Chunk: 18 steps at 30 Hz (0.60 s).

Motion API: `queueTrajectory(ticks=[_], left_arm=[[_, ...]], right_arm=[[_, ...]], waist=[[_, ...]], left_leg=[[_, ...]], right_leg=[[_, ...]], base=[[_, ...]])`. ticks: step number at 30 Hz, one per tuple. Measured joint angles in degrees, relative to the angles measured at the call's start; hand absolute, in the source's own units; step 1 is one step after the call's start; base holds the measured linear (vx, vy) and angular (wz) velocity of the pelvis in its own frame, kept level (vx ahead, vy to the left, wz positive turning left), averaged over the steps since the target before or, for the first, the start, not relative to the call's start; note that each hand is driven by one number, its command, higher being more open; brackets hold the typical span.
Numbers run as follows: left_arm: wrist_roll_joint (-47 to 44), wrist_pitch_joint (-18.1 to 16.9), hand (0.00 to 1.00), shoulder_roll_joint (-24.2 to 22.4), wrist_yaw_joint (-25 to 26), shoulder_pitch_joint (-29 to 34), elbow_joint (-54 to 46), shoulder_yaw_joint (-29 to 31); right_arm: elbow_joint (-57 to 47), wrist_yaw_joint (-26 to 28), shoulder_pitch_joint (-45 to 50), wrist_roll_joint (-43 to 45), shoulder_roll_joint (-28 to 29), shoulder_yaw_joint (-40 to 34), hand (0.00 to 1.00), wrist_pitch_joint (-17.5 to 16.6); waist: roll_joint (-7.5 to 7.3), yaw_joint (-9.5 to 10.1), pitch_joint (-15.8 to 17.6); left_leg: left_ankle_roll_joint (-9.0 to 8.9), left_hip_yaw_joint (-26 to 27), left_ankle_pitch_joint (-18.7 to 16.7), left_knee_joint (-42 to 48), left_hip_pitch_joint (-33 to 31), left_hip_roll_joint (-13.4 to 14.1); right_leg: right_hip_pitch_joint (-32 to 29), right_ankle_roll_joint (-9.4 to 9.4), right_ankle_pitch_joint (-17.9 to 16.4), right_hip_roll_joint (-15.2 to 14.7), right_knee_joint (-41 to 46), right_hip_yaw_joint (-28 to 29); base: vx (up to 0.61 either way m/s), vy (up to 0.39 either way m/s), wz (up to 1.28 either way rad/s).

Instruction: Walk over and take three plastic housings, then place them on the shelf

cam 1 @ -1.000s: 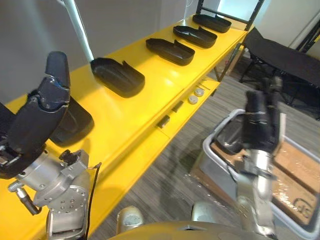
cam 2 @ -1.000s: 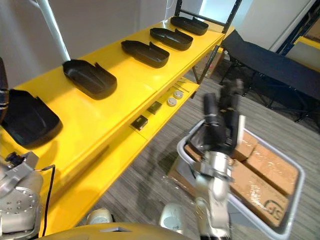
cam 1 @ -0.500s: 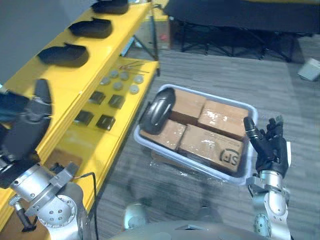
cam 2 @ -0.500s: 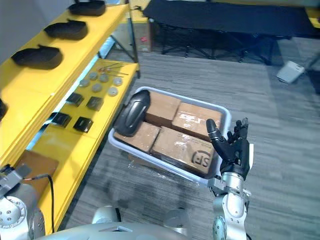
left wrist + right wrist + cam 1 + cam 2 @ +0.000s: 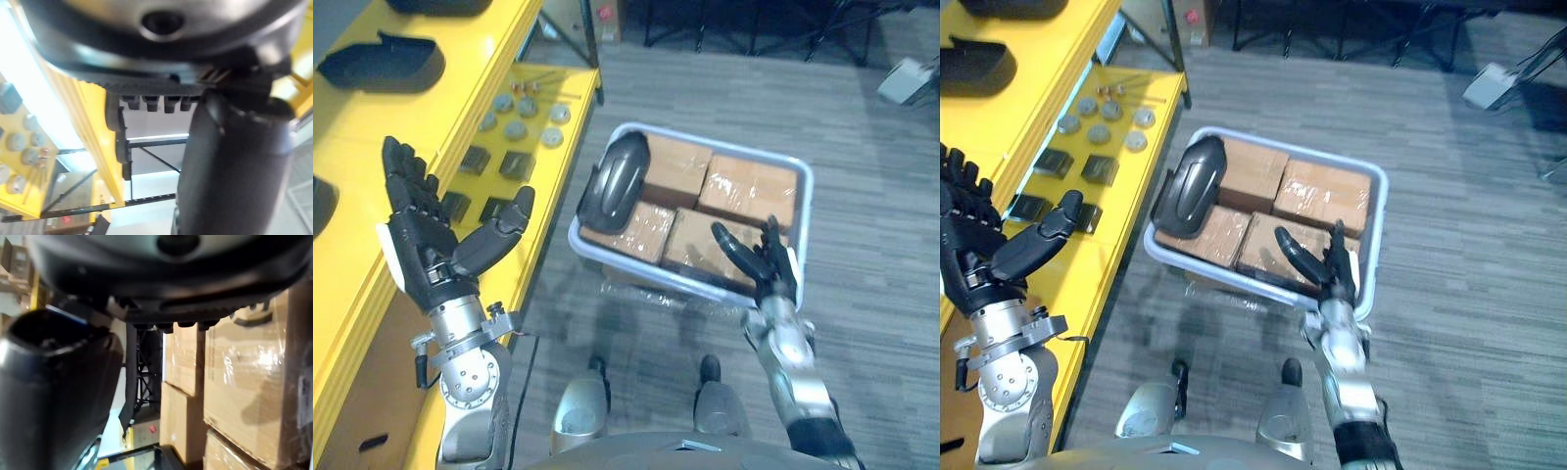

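Left eye view: left hand [image 5: 426, 245] spread wide, empty, over the yellow shelf's [image 5: 391, 117] front edge; right hand [image 5: 764, 264] open, empty, at the crate's [image 5: 646, 269] near rim. Right eye view: black plastic housing [image 5: 1190, 186] leans at the crate's left end on cardboard boxes [image 5: 1322, 191].

Both eye views look steeply down from the head onto the grey plank floor [image 5: 871, 255]. They share the white plastic bin [image 5: 1205, 272] of film-wrapped brown cardboard boxes [image 5: 754, 191] mid-frame and the yellow metal shelf [image 5: 411, 108] along the left; the bin sits further left in the right eye view. The left wrist view looks past the dark left hand [image 5: 230, 166] along the shelf's edge. The right wrist view looks past the dark right hand [image 5: 58, 382], close against the boxes
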Motion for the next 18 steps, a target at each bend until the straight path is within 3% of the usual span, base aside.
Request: queueTrajectory(ticks=[3,8,13,18], left_arm=[[0.1,0.7,1.0,0.0,-0.2,-2.2,1.2,-2.1],[0.2,0.7,1.0,0.5,-1.7,-4.1,3.7,-7.0],[-0.8,0.7,1.0,1.2,-6.1,-6.3,8.8,-12.3],[-2.1,0.7,1.0,1.6,-8.6,-8.4,11.1,-16.0]], right_arm=[[8.2,-4.4,-14.4,-1.2,-3.3,0.8,1.0,3.5],[20.1,-9.8,-31.0,-3.2,-7.6,0.9,1.0,7.1],[23.3,-12.0,-38.0,-3.3,-10.0,1.7,1.0,9.4],[29.0,-13.1,-43.8,-4.5,-12.3,3.6,1.0,13.7]], waist=[[1.69,2.29,3.7],[2.79,6.59,4.7],[2.85,7.68,5.1],[3.04,8.43,6.1]], left_leg=[[-0.08,-1.7,1.4,0.7,-2.5,-0.5],[-0.69,-4.4,4.4,-1.6,-5.5,-1.1],[-0.69,-5.9,5.0,-1.7,-7.0,-1.6],[-0.77,-6.4,5.2,-1.2,-7.7,-1.7]], right_leg=[[-0.3,0.15,1.9,-0.1,-1.8,-2.1],[-1.5,-0.23,3.9,-0.1,-4.2,-5.0],[-1.9,-0.32,4.6,-0.3,-4.4,-6.5],[-2.0,-0.43,4.9,-0.3,-4.5,-7.6]], base=[[-0.16,0.033,0.31],[-0.05,-0.019,0.29],[0.01,0.0,0.17],[-0.01,0.0,0.05]])
